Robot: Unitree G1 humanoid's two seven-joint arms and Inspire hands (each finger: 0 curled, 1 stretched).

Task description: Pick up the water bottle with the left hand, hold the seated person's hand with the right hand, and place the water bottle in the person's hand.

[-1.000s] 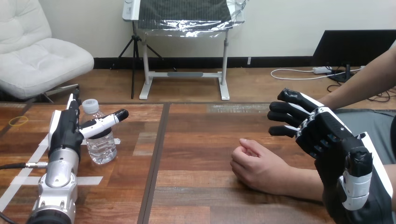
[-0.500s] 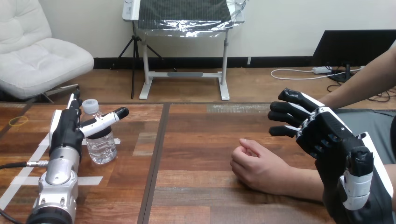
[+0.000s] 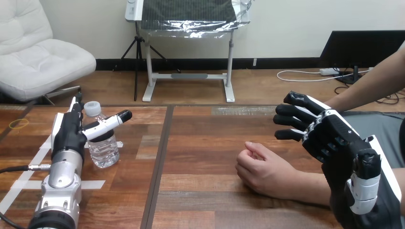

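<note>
The wooden table (image 3: 200, 143) stretches wide. The right hand (image 3: 329, 136) hovers with fingers loosely bent, gripping nothing, just above and beside the person's hand (image 3: 265, 169), a loose fist resting on the wood. The left hand (image 3: 69, 131) is spread, its thumb (image 3: 107, 124) crossing the water bottle (image 3: 102, 150), which stands upright at the table's left.

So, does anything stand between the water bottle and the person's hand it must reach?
Nothing visible does: only bare table lies between the water bottle and the person's hand, resting right of centre.
</note>
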